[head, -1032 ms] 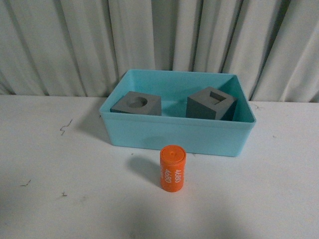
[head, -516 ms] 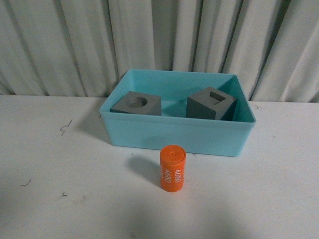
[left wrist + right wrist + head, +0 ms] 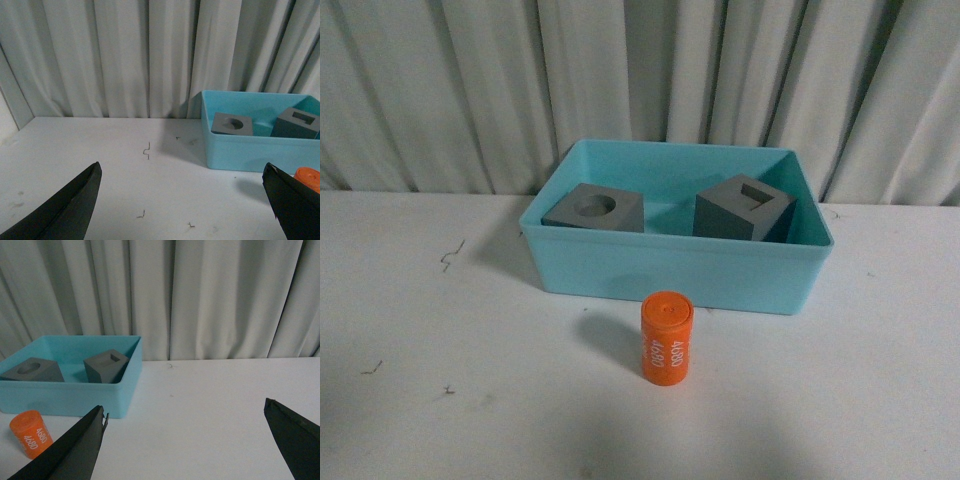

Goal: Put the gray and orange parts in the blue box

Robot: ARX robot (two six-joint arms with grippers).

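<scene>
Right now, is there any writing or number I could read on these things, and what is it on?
"4680": white digits running along the side of the orange cylinder; the second digit is blurred and may be a 0.
A second row of white digits beside it on the same cylinder: also "4680".
Blue box, round-recess gray cube, rectangular-recess gray cube: no text visible.

Front view, now vs 1.0 s ago: the only difference found is on the orange cylinder on the desk. Its white digits sit where they were on the side wall, and the small mark on its top face looks altered. This is not a turn about its own axis, and it is faint.
</scene>
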